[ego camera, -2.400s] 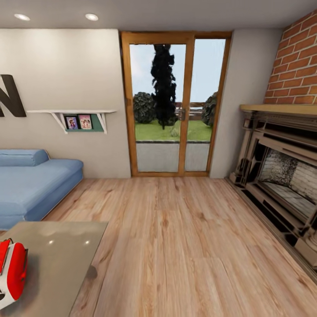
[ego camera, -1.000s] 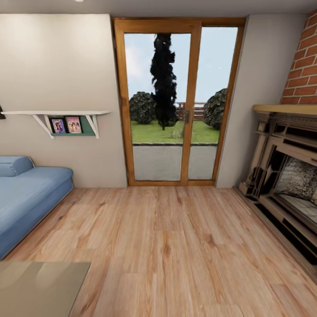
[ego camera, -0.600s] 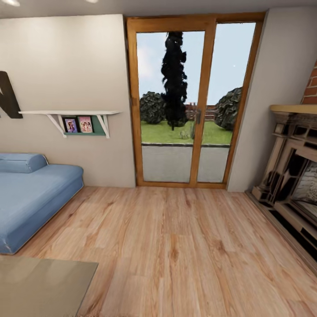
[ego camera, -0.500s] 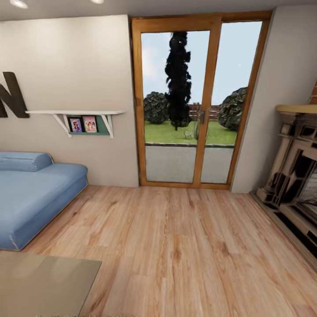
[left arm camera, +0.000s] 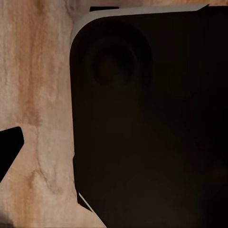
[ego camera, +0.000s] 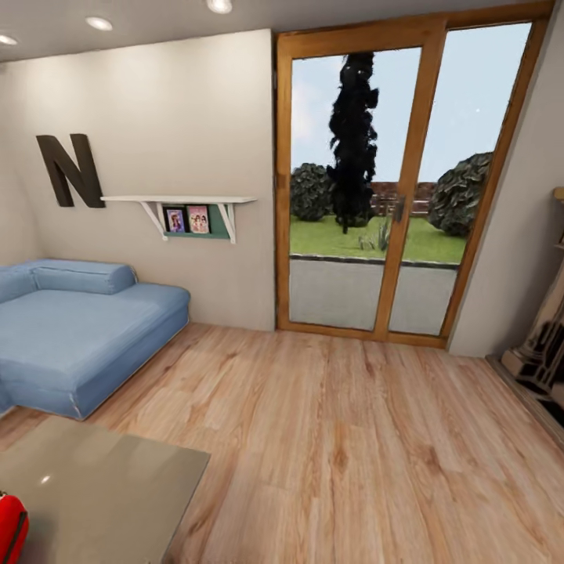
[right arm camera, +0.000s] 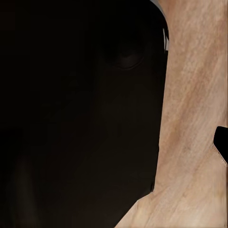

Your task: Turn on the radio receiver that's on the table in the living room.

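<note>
From the head camera, the nearest thing is the radio receiver [ego camera: 11, 526], of which a red sliver with a dark edge shows at about 8 o'clock, cut off by the frame's left edge and bottom corner. So little of it shows that its facing and long axis cannot be told. It sits on the table [ego camera: 117, 486], whose glossy grey top fills the lower left and runs to a corner at roughly 7 o'clock, with small light glints on it.

Beyond the table the light wood plank floor [ego camera: 352, 439] spreads through the centre and toward 5 o'clock. At 9 o'clock lies the blue sofa [ego camera: 78, 337] against the beige wall [ego camera: 172, 110]. Higher on that wall, toward 10 o'clock, hang a white shelf [ego camera: 180, 200] with small framed pictures [ego camera: 186, 220] under it and a big dark letter N [ego camera: 70, 169]. Farthest off, from 12 to 2 o'clock, a wood-framed glass door [ego camera: 399, 188] shows grass, shrubs and a tall dark tree. At 4 o'clock the edge of the fireplace surround [ego camera: 544, 345] enters.

Both wrist cameras show a dark rounded body over plank floor, with a dark finger tip at the frame edge in each; whether either gripper is spread or closed cannot be told, nor how the radio lies relative to the fingers.
</note>
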Tool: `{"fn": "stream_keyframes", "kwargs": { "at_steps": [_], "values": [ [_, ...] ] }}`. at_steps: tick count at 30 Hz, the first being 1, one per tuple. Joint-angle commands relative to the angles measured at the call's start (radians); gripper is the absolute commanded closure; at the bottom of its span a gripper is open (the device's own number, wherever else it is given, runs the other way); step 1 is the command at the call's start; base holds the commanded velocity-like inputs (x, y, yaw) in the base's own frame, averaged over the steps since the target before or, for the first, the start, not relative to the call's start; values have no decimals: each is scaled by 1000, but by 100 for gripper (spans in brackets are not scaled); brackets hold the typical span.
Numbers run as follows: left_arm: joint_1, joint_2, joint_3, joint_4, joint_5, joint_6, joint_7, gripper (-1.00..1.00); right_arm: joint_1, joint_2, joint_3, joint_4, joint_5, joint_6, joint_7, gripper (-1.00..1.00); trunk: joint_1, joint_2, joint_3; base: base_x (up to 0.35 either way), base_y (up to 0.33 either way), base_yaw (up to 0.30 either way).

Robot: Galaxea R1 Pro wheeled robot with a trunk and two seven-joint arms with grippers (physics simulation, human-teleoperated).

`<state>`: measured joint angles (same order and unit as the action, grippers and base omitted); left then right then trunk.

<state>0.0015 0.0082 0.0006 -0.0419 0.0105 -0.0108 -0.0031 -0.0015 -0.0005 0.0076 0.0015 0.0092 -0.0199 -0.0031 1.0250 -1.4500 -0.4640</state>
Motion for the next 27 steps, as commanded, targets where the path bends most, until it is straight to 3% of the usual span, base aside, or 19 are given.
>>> {"fn": "stream_keyframes", "kwargs": {
  "at_steps": [1, 27],
  "values": [
    [0, 0, 0, 0, 0, 0, 0, -100, 0, 0, -1, 0, 0, 0, 0, -100, 0, 0, 0, 0, 0, 271],
    [0, -1, -2, 0, -1, 0, 0, -100, 0, -12, -3, 0, -2, -60, 0, -100, 0, 0, 0, 0, 0, 226]
  ]
}}
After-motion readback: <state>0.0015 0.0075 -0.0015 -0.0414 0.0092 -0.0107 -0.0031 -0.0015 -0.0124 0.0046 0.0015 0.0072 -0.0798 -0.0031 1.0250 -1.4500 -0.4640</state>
